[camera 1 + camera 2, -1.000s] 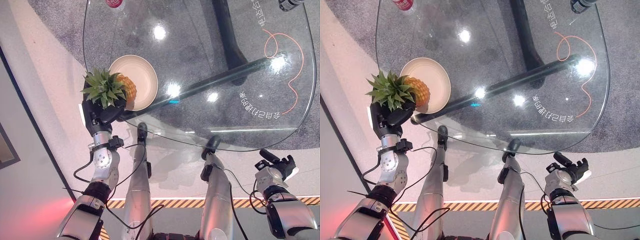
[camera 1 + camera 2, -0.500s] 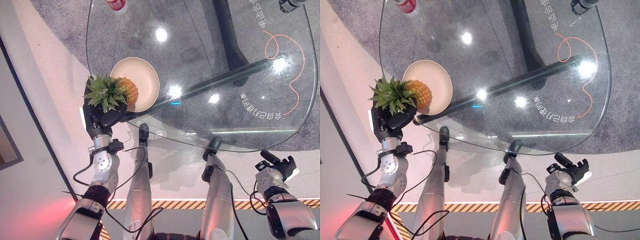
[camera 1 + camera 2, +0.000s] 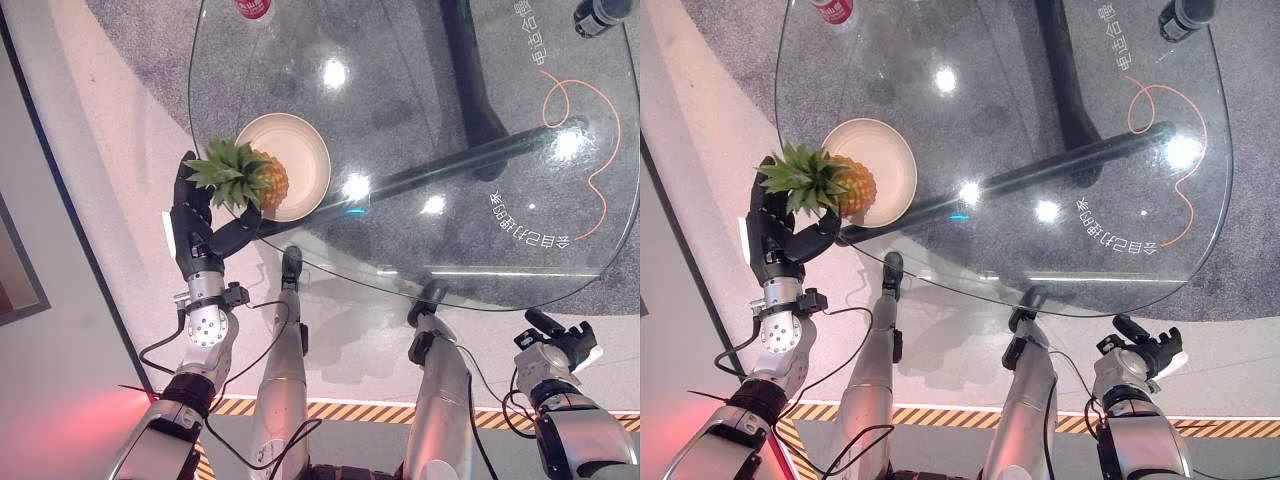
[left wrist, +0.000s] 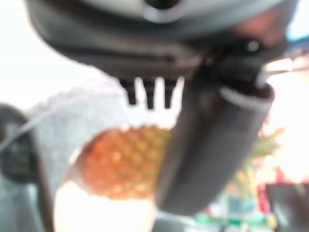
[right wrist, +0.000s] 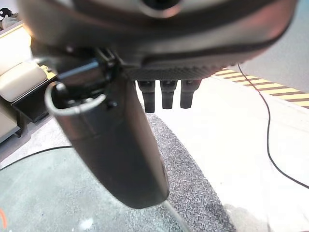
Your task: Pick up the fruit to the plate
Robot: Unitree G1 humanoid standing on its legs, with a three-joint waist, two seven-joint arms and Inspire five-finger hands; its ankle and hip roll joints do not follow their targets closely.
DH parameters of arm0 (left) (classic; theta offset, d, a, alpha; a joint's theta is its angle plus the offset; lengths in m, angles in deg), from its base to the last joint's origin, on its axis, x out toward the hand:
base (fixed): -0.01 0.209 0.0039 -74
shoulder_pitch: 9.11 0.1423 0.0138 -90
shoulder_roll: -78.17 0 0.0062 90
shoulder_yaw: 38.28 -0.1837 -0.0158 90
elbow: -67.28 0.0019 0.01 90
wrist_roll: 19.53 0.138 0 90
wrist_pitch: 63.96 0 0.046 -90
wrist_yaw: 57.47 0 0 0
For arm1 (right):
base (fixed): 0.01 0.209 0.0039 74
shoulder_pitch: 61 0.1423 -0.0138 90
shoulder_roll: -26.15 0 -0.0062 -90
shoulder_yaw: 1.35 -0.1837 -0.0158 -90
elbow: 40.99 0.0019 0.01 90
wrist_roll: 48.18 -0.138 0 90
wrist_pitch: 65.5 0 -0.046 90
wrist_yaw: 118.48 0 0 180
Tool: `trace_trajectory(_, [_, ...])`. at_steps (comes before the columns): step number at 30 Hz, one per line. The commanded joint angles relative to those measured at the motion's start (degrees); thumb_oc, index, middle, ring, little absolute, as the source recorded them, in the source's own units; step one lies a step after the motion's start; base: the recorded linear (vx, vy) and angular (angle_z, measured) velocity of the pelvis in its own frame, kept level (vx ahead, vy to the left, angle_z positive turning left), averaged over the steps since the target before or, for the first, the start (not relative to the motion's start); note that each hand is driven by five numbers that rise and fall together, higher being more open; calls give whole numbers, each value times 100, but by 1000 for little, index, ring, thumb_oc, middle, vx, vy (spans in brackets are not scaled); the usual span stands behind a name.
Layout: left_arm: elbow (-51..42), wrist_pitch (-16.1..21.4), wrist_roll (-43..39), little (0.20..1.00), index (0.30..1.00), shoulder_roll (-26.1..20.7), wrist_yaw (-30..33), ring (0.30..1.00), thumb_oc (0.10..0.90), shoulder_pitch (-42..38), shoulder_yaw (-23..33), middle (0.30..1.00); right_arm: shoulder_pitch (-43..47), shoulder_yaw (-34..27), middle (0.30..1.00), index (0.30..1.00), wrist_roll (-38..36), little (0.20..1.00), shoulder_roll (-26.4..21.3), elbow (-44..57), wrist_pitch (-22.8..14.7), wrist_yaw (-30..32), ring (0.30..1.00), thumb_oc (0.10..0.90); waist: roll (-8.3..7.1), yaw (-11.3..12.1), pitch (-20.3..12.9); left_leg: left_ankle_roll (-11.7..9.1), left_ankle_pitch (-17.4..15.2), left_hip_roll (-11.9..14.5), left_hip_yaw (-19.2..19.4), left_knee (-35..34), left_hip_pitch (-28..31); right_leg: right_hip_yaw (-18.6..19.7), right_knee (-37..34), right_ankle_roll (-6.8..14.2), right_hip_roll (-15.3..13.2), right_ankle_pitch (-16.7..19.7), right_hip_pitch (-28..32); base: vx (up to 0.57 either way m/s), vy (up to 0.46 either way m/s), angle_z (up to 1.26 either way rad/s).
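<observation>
One pineapple [image 3: 262,180] now lies on the plate [image 3: 305,160]; the left hand [image 3: 196,222], fingers still spread, stays at its crown; right hand [image 3: 562,345] idle, fingers relaxed.

Orange-yellow pineapple [image 3: 268,181] with diamond-scale skin, green spiky crown. Round cream plate [image 3: 305,160], plain. Clear glass table [image 3: 420,120] with white lettering, thin orange looping line, bright light spots. Grey speckled carpet [image 3: 140,30] beneath. Pale beige floor [image 3: 90,150]; yellow-and-black hazard stripe [image 3: 350,407] near bottom. Red-topped can [image 3: 252,8] at table's far edge. Black left hand [image 3: 200,228]; black right hand [image 3: 568,345].
</observation>
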Motion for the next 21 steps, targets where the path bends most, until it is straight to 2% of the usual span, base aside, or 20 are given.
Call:
trace_trajectory(1, [-497, 596, 616, 900, 900, -322, 383, 900, 800, -187, 125, 900, -186, -98, 900, 900, -53, 900, -494, 46, -233, -29, 900, 800, -5, 48, -103, 189, -509, -184, 198, 428, -53, -42, -364, -70, 265, 556, 39, 0, 0, 0])
trace_trajectory(10, [-565, 534, 849, 900, 900, -446, 568, 900, 800, -257, -30, 900, -185, -131, 900, 900, -49, 900, -568, -35, -241, -94, 900, 800, 35, 46, -103, 174, -510, -159, 245, 415, -26, -50, -327, -52, 213, 541, 38, 1, -1, 0])
trace_trajectory(21, [-234, 183, 1012, 900, 900, -434, 770, 900, 800, -7, -3, 900, -244, -155, 900, 900, -32, 900, -594, -30, -231, -103, 900, 800, 78, 68, -103, 161, -497, -128, 254, 350, 143, -56, -282, -58, 197, 492, 151, 0, 0, 0])
